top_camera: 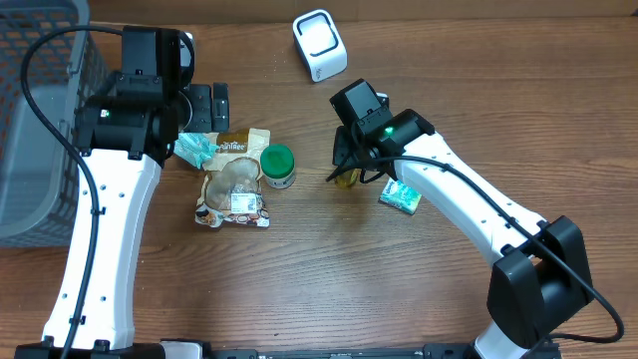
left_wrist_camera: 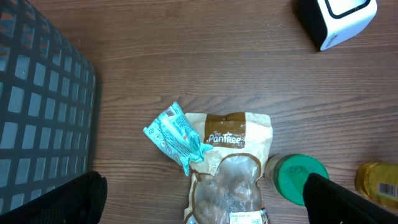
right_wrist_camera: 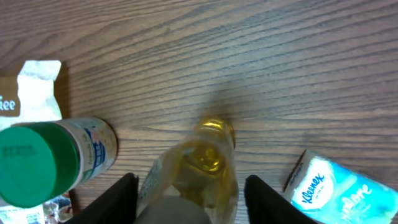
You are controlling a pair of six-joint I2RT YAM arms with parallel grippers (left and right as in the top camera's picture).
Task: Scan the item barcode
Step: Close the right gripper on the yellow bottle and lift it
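A small bottle of yellow liquid (top_camera: 348, 178) (right_wrist_camera: 205, 155) stands on the wooden table, its cap toward the right wrist camera. My right gripper (top_camera: 351, 165) (right_wrist_camera: 191, 186) is lowered over it with one finger on each side. The left finger is against the bottle's label and a sliver of gap shows at the right finger. The white barcode scanner (top_camera: 319, 45) (left_wrist_camera: 339, 18) sits at the back of the table. My left gripper (top_camera: 209, 108) (left_wrist_camera: 205, 196) hangs wide open and empty above a snack pouch (top_camera: 234, 184) (left_wrist_camera: 233, 162).
A teal packet (top_camera: 194, 150) (left_wrist_camera: 177, 137) lies against the pouch's top left. A green-lidded jar (top_camera: 277, 165) (right_wrist_camera: 50, 162) stands left of the bottle. A blue tissue pack (top_camera: 400, 196) (right_wrist_camera: 339, 190) lies just to its right. A grey mesh basket (top_camera: 40, 130) fills the far left.
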